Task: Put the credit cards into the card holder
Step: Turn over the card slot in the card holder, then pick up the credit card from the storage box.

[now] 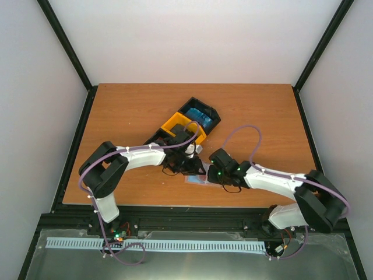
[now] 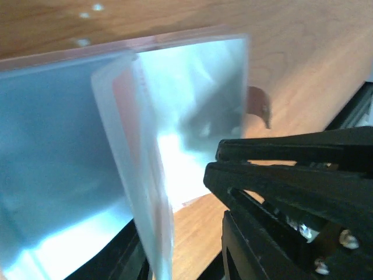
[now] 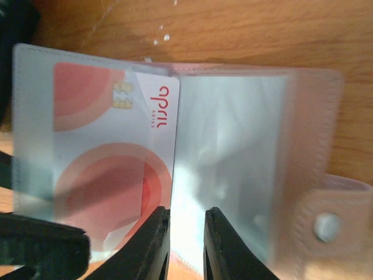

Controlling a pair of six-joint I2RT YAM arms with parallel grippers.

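Left pincer [image 2: 213,162] is sitting beside the open card holder [image 2: 198,87] on the desk [image 2: 303,70] — whether gripping, I cannot tell. Right pincer [image 3: 186,227], narrowly parted, grip likewise unclear, is meeting the sleeved red-and-white card [image 3: 111,151] — push flat, slowly, fully home.

From above and behind the bases of the left arm [image 1: 140,156] and right arm [image 1: 274,181], our fixed camera looks down over the whole desk [image 1: 256,116], far enough off to take in all four edges. Our left wrist camera sits very near the card holder [image 2: 192,87], looking along its own jaws at the clear pockets, so close that they blur. Our right wrist camera looks past its jaws, close on the open pockets and a red-and-white card [image 3: 111,151]. All three views share the card holder, near the middle of the desk's near edge.
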